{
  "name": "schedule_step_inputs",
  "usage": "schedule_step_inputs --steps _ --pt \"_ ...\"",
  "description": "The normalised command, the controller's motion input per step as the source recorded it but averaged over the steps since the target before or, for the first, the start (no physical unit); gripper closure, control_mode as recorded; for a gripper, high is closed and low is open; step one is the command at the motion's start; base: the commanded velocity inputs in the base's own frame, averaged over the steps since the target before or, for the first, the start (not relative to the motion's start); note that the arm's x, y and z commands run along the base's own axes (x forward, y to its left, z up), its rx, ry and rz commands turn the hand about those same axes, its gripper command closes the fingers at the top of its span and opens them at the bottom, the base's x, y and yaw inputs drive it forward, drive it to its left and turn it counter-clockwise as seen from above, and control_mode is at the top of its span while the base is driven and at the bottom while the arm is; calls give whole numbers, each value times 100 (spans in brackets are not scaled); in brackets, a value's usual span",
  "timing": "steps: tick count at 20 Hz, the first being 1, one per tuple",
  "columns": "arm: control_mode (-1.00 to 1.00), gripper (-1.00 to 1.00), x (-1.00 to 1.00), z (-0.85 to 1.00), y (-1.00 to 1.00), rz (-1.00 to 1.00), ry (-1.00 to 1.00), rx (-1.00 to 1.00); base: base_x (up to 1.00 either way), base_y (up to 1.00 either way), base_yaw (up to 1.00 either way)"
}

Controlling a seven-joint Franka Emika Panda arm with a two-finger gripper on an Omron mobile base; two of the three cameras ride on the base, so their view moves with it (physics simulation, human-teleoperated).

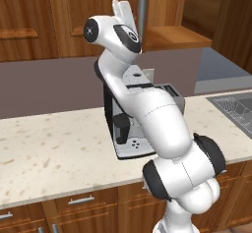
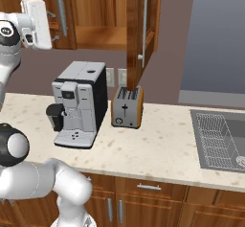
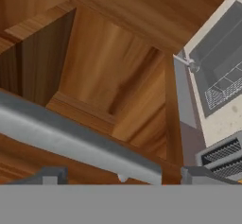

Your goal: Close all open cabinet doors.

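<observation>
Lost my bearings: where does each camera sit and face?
Left base view: behind-left, facing the speckled beige counter; white arm mid-frame.
Right base view: behind-right, facing the open reddish-brown wooden cabinet door; arm at left.
Hand view: on the gripper, against a long silver bar handle.
Both base views share the grey coffee machine.

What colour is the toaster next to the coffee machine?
The toaster is silver-grey with orange sides, clearest in the right base view.

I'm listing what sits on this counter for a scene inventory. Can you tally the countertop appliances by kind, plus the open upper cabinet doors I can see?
Coffee machine: 1
Toaster: 1
Open cabinet doors: 1, swung out above the toaster
Total: 3
</observation>
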Motion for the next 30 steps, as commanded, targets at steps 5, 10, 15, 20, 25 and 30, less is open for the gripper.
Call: schedule_step_inputs --steps 5,10,15,20,25,30 --pt "-100 -100 50 -10 -11 0 0 7 0 0 0" --pt "-100 -100 36 -9 -1 0 0 11 0 0 0" --pt "-100 -100 20 -18 0 2 0 9 0 0 0" --pt "-100 -100 -2 -2 14 11 -4 10 0 0 0" --pt "-100 -100 -17 0 19 16 -6 10 0 0 0" --pt "-100 -100 -42 -2 6 20 -2 7 0 0 0"
